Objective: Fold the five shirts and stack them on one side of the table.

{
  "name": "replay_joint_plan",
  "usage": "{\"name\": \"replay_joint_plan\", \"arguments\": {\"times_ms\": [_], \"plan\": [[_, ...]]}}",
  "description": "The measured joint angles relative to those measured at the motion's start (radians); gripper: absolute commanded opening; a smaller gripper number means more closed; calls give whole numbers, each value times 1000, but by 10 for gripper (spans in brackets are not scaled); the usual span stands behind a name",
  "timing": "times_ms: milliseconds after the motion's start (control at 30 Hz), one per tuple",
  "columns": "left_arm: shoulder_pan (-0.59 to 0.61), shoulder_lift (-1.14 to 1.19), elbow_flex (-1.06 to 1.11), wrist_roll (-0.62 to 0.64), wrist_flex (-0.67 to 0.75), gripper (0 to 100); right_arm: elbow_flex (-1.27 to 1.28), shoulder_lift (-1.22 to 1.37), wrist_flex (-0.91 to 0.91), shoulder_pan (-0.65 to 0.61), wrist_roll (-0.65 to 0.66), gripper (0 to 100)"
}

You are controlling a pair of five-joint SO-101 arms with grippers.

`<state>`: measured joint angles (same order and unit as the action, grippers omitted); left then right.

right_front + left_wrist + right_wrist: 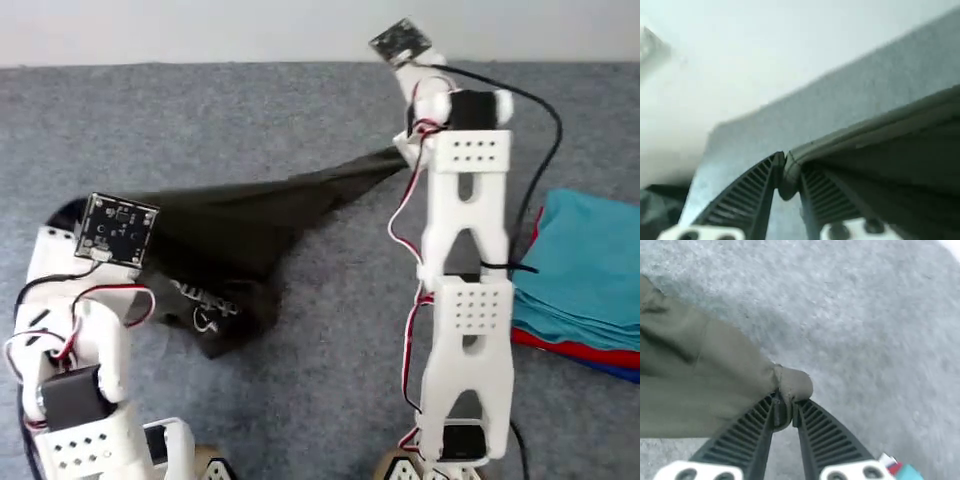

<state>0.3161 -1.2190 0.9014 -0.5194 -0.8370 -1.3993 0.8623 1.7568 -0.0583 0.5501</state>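
Observation:
A dark olive shirt (240,230) hangs stretched above the grey table between the two arms. My left gripper (786,172) is shut on one edge of the shirt (880,150) at the left of the high view, under the left wrist camera board (118,230). My right gripper (785,407) is shut on a bunched corner of the shirt (700,370), up at the far middle of the table (405,150). A white print shows on the shirt's hanging lower part (205,310).
A stack of folded shirts (585,270), teal on top with red and blue beneath, lies at the table's right edge. The grey felt table (330,350) lies under the shirt between the arms. A white wall (200,30) runs behind the table's far edge.

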Motion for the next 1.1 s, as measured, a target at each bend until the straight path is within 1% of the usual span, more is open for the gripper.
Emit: {"name": "replay_joint_plan", "arguments": {"times_ms": [133, 267, 400, 567, 767, 933, 1100], "plan": [[-2, 0, -2, 0, 121, 14, 41, -123, 0, 18, 0, 10], [-3, 11, -75, -43, 176, 14, 41, -250, 0, 21, 0, 10], [-3, 58, -192, -92, 186, 14, 41, -388, 0, 23, 0, 9], [-3, 133, -364, -120, 187, 14, 41, -574, -9, 29, 0, 9], [-2, 216, -539, -147, 187, 14, 41, -755, -92, 37, 3, 9], [-2, 249, -632, -160, 187, 14, 41, -865, -141, 41, 5, 9], [-2, 249, -689, -167, 187, 14, 43, -962, -152, 41, 60, 9]]}}
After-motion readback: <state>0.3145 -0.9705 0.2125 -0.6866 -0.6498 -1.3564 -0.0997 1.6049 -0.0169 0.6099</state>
